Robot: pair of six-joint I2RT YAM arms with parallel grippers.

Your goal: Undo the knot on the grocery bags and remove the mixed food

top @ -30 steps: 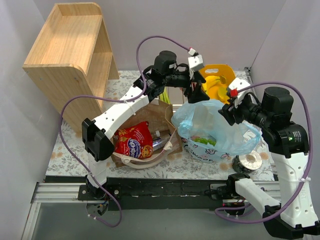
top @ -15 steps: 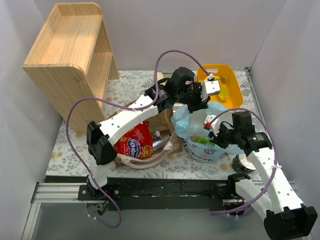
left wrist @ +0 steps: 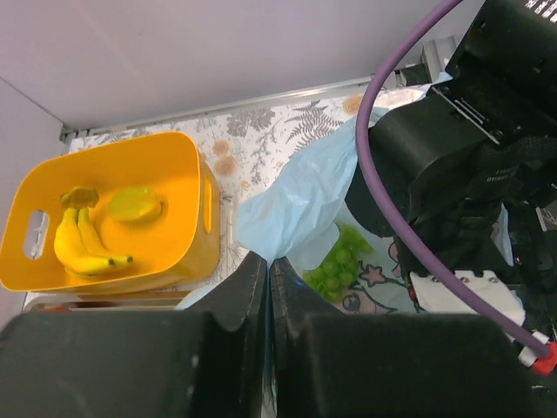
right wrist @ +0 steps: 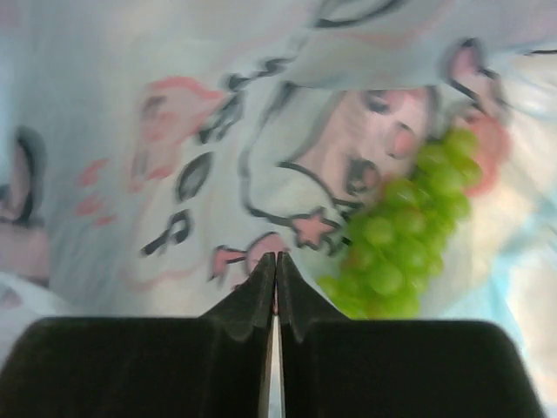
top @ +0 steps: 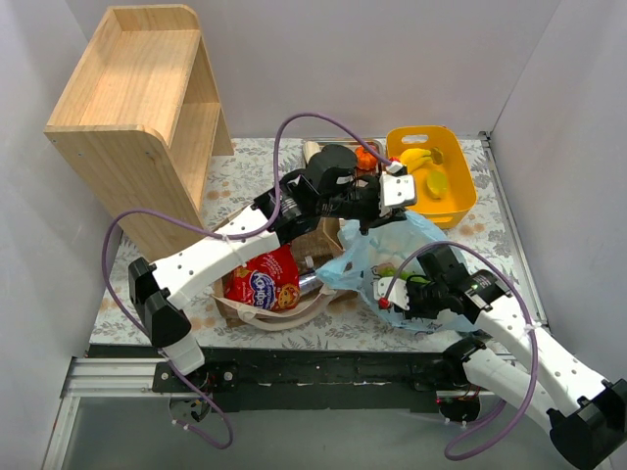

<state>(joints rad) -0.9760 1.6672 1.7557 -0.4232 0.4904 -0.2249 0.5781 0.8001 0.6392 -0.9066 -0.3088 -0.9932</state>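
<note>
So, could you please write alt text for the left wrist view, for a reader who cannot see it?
The left tool, shut, pinches a fold of the light-blue bag, with green grapes visible inside. To the left a yellow tub holds bananas; the black right arm fills the right side.

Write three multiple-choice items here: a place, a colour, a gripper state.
1. Where do the bananas lie? A in the yellow tub; B on the wooden shelf; C in the paper bag.
2. What colour are the grapes inside the blue bag? A red; B green; C black.
3. How is the left gripper? A wide open; B shut on the blue bag's film; C shut on a banana.
Key: 1 A: they lie on the tub's floor. 2 B: green clusters show. 3 B: its fingers pinch the film.
</note>
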